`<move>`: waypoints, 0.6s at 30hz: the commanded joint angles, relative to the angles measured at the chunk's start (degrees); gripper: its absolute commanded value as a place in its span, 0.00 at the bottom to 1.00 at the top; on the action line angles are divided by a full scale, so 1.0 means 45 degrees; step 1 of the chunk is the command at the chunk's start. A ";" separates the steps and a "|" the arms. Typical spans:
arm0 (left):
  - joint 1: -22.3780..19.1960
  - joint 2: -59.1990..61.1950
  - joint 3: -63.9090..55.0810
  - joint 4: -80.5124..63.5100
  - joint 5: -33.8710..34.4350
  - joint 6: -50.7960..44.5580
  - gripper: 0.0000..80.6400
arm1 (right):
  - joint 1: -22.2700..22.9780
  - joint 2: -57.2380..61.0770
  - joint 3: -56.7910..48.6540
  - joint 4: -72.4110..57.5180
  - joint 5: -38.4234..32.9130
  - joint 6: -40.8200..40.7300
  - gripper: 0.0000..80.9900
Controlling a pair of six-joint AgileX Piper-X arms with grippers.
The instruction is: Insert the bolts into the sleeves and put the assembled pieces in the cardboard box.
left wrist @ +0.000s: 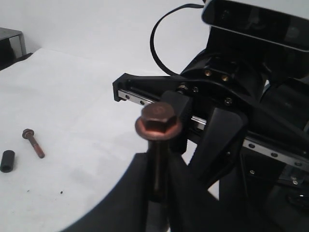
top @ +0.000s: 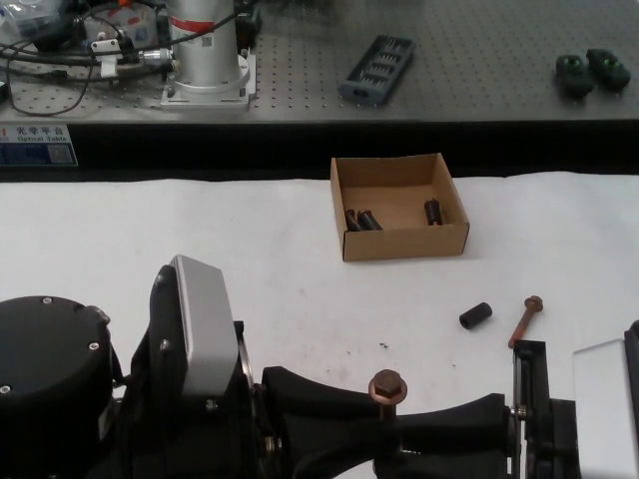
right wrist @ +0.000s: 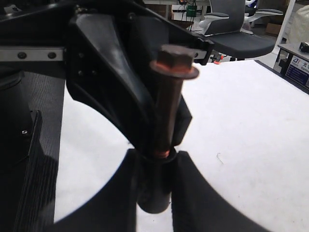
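One bolt (left wrist: 158, 121) pinched in left gripper (left wrist: 158, 166), one sleeve (right wrist: 154, 195) in right gripper (right wrist: 155, 162), loose bolt (top: 525, 319), loose sleeve (top: 475, 315), three pieces (top: 432, 212) in box (top: 404, 242)

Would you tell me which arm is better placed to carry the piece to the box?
Right, probably: its gripper holds the sleeve with the bolt standing in it, and the box lies toward its side.

White bench (top: 200, 230) bears cardboard box (top: 403, 242), sleeve (top: 475, 316), loose bolt (top: 525, 320)
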 commanded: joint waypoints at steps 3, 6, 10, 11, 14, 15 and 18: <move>-0.0028 0.0003 -0.0015 0.0029 -0.0128 -0.0025 0.01 | -0.0006 -0.0143 -0.0092 -0.0962 0.0226 0.0208 0.07; -0.0028 0.0003 -0.0015 0.0029 -0.0128 -0.0025 0.01 | -0.0006 -0.0143 -0.0092 -0.1118 0.0226 0.0304 0.07; -0.0028 0.0003 -0.0015 0.0029 -0.0128 -0.0119 0.01 | -0.0006 -0.0143 -0.0092 -0.1084 0.0226 0.0348 0.07; -0.0028 0.0003 -0.0015 0.0029 -0.0128 -0.0180 0.01 | -0.0006 -0.0143 -0.0092 -0.1087 0.0226 0.0388 0.07; -0.0028 0.0003 -0.0015 -0.0081 -0.0128 -0.0344 0.07 | -0.0006 -0.0143 -0.0092 -0.1087 0.0226 0.0388 0.07; -0.0028 0.0003 -0.0015 -0.0149 -0.0128 -0.0384 0.12 | -0.0006 -0.0143 -0.0092 -0.1087 0.0226 0.0388 0.07; -0.0028 0.0003 -0.0015 -0.0163 -0.0273 -0.0410 0.37 | -0.0006 -0.0143 -0.0092 -0.1087 0.0226 0.0388 0.07</move>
